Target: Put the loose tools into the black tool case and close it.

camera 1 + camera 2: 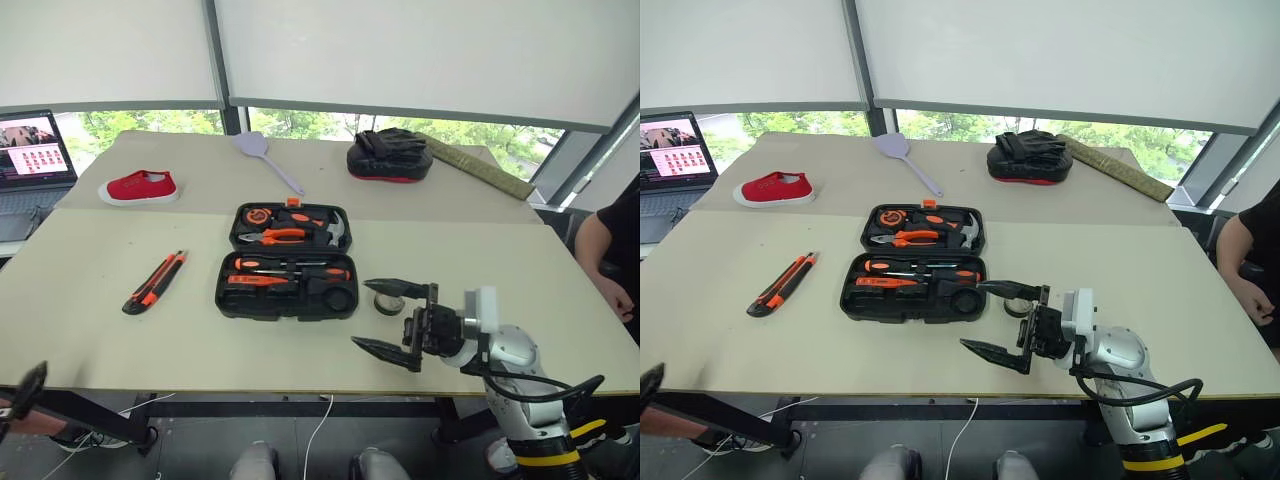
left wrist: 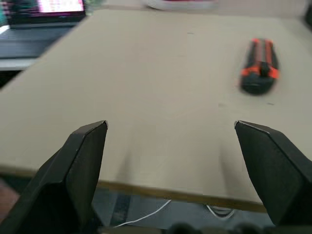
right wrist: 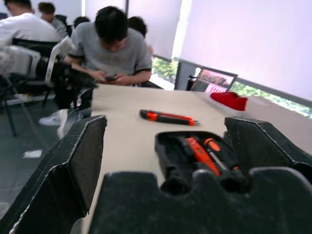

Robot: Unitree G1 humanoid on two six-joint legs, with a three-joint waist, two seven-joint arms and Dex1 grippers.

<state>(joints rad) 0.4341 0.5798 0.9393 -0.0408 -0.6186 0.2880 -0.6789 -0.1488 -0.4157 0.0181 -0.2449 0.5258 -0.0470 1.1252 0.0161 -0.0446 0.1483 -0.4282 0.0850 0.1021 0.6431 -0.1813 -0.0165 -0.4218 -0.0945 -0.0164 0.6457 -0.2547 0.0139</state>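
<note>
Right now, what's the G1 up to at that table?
It is packing tools. The black tool case lies open with screwdrivers already slotted. The utility knife and tape roll are loose on the table. The right end effector hovers open near the roll; the left end effector is open, empty.

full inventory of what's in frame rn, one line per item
tool case: 1, black, open, table centre, orange-handled tools slotted inside
utility knife: 1, orange-black, loose on table, left of the case
tape roll: 1, dark, on table just right of the case
spatula: 1, lilac, far table
shoe: 1, red, far table, left
padded mitt: 1, black-red, far table
laptop: 1, open, far left
people: several, seated beyond the table's left end; another at the right edge
left end effector: open, over the table's near-left edge
right end effector: open, near the tape roll
</note>
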